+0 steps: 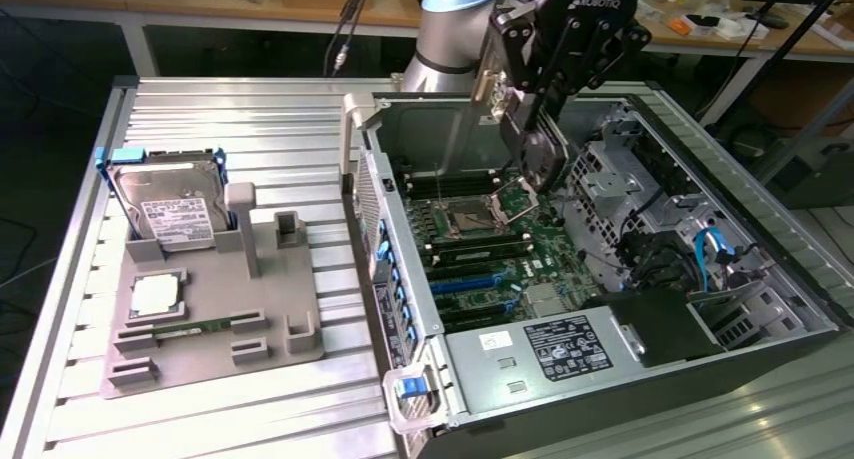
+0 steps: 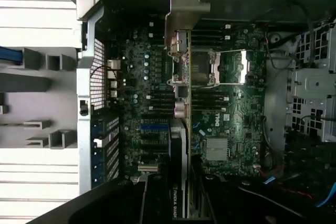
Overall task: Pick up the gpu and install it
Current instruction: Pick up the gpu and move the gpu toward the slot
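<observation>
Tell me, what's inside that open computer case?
A green motherboard with its bare processor socket, a blue cable and a labelled power supply. The gpu, held by the end effector, hides the board beneath it.

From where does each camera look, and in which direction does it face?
Exterior view: set high, looking down on the table and open computer case; the arm and end effector, holding the gpu, show.
Wrist view: on the wrist, looking down into the case along the gpu; the end effector shows.
Both show the gpu, motherboard and case.
</observation>
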Tool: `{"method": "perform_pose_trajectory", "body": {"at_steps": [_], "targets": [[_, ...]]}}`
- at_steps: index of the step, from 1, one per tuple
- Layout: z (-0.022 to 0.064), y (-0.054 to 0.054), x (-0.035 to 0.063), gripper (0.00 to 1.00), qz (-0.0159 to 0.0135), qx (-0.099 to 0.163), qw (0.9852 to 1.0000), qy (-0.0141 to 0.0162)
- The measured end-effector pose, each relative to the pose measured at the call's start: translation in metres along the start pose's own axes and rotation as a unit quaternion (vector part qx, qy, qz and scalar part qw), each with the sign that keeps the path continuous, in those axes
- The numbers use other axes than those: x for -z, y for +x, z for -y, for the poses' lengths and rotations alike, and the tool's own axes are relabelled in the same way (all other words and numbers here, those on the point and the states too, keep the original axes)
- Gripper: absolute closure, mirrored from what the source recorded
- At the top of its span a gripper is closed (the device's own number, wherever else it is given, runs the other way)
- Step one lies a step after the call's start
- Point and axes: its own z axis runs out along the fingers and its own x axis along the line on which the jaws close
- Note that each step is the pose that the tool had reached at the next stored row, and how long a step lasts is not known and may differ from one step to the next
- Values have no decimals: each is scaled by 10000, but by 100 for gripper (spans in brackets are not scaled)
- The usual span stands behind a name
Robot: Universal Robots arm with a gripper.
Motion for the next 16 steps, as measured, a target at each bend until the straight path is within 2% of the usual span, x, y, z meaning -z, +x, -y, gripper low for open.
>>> {"method": "perform_pose_trajectory", "body": {"at_steps": [3, 9, 12, 16], "targets": [[1, -26, 0, 73, -1, 163, 9999, -3], [2, -67, -1, 73, -3, 589, 9983, -18], [2, -76, -2, 73, -4, 804, 9968, -28], [2, -83, -1, 73, -6, 1132, 9936, -37]]}}
